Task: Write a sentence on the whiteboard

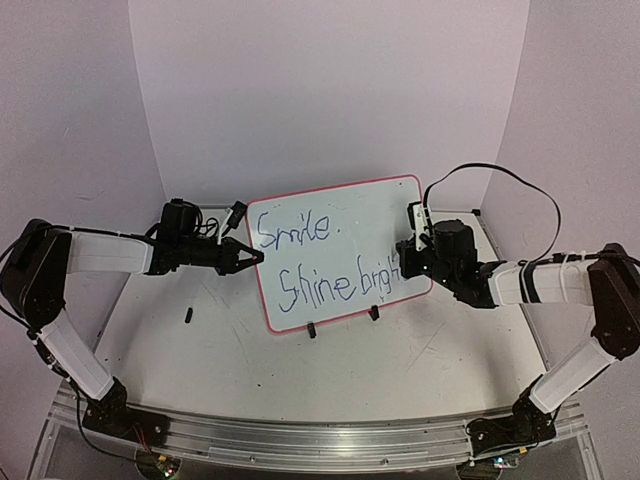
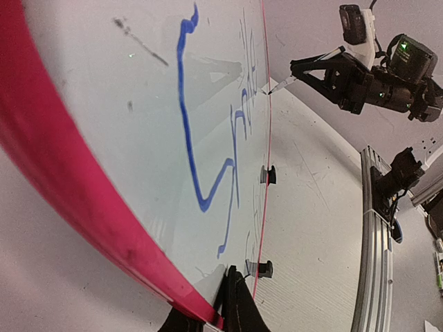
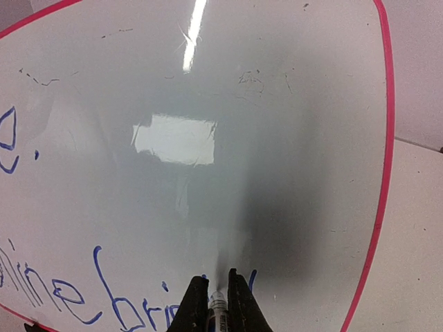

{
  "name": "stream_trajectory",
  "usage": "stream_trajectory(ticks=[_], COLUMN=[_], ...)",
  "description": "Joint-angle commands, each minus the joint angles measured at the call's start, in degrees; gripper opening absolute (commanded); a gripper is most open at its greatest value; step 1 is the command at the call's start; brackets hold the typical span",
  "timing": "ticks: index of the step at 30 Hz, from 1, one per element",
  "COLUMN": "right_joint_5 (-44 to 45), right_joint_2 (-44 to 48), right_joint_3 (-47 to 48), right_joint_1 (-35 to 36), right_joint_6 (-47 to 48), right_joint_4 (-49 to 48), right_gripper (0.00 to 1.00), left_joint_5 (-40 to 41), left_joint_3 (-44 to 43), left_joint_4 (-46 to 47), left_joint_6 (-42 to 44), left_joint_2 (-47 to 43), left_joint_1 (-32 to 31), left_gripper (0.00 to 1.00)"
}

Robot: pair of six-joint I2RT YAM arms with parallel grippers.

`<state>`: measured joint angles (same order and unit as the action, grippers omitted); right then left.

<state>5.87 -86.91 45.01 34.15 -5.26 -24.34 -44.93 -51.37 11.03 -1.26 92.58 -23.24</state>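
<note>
The whiteboard [image 1: 345, 215], glossy white with a red-pink frame, stands tilted on two black clip feet [image 1: 312, 330] in the middle of the table. Blue writing on it reads "Smile." and below "Shine brigh". My left gripper [image 1: 250, 258] is shut on the board's left edge; in the left wrist view its fingers [image 2: 234, 304] pinch the red frame [image 2: 62, 173]. My right gripper [image 1: 405, 262] is shut on a marker [image 3: 217, 304], whose tip touches the whiteboard [image 3: 291, 124] at the end of the lower line. The right gripper [image 2: 301, 72] also shows in the left wrist view.
A small black piece [image 1: 188, 317] lies on the table left of the board. The table [image 1: 420, 350] is scuffed white, with a metal rail [image 1: 320, 445] along its near edge. A black cable [image 1: 520, 190] loops above the right arm.
</note>
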Motion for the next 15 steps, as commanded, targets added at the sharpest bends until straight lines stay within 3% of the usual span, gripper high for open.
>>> stream_trajectory(ticks=[1,15], right_joint_5=[2.3,6.9], right_joint_2=[-0.6,-3.0], right_joint_3=[1.9,2.3], right_joint_1=[0.0,0.0], right_joint_6=[0.1,0.3], right_joint_4=[-0.6,-0.5], right_gripper=[0.0,0.0], left_joint_5=[13.8,13.9], left_joint_3=[1.7,1.6], left_joint_4=[-7.7,-7.8], left_joint_6=[8.5,8.5], left_joint_2=[3.0,3.0], left_joint_1=[-0.8,-0.8], left_gripper=[0.0,0.0])
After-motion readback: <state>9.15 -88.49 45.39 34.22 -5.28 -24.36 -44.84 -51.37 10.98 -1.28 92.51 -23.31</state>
